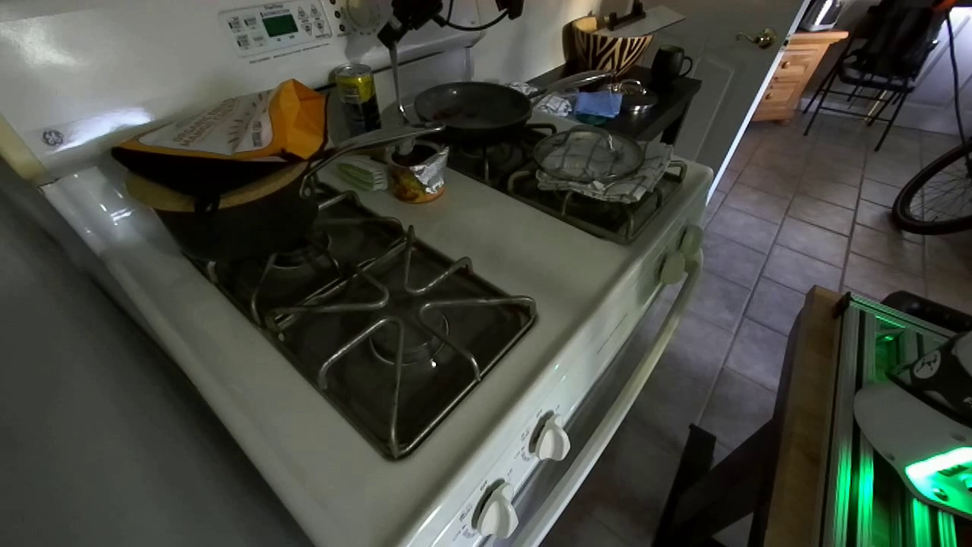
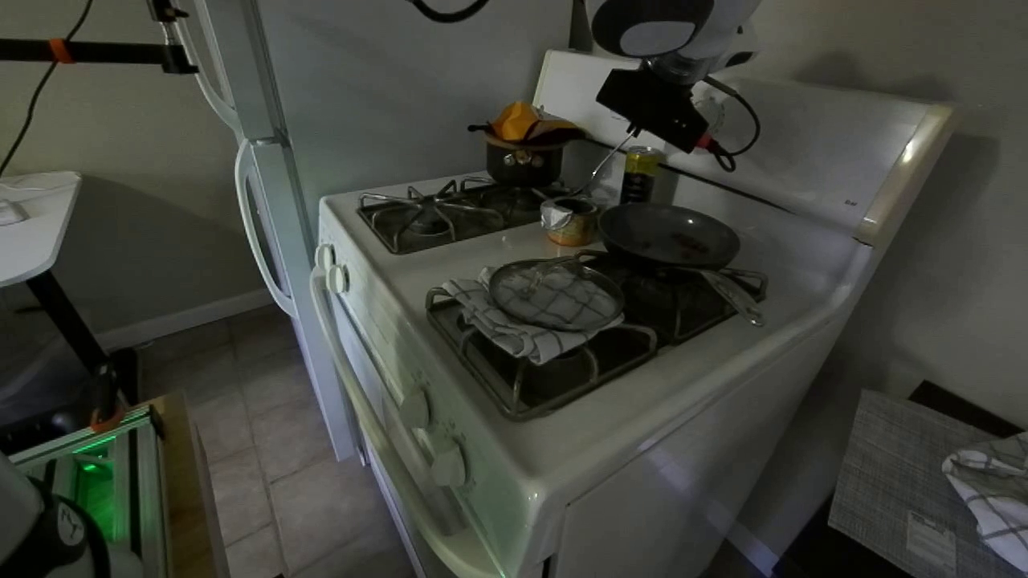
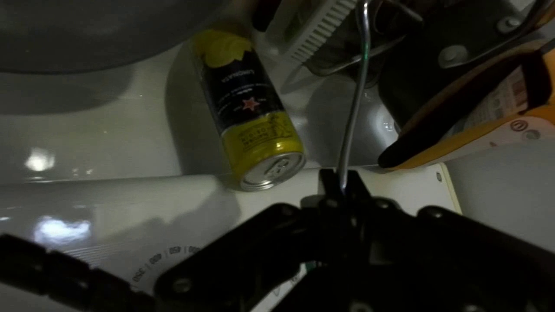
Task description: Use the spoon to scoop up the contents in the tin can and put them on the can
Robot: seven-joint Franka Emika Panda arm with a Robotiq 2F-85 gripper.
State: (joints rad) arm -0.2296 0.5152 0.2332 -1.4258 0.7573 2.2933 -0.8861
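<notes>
Exterior view, and straight to the tin can point(image 1: 412, 187): small, silvery, orange-brown round its side, foil point(image 1: 434, 169) crumpled at the rim, standing upright on the white stove point(image 1: 486, 228) between the two sets of burner grates point(image 1: 474, 302). Slanting down toward its mouth, the spoon point(image 2: 604, 163), lower end right at the opening; whether it's actually inside, can't tell from here! Up top, the wrist view settles the grip: the pincer point(image 3: 342, 181) is clamped on the spoon's shaft, thin metal pinched between black fingertips point(image 3: 358, 186). Just beside the tin can sits the frying pan point(image 2: 642, 229), dark, reddish bits point(image 2: 689, 243) on its surface, metal handle point(image 2: 735, 299) reaching toward the stove's edge. Close to the stove's back, a drinks can point(image 3: 251, 104) in yellow and black, bolt upright. Over on the other side, look, a dark pot point(image 1: 239, 224), an orange-and-white bag point(image 1: 228, 129) lying across its top. Nearer the stove's front, a glass lid point(image 1: 588, 154) resting on a checked cloth point(image 2: 534, 345). And beyond the stove, in an exterior view, a dark worktop point(image 1: 687, 91) carries a striped bowl point(image 1: 607, 49) and a dark mug point(image 1: 668, 64).
</notes>
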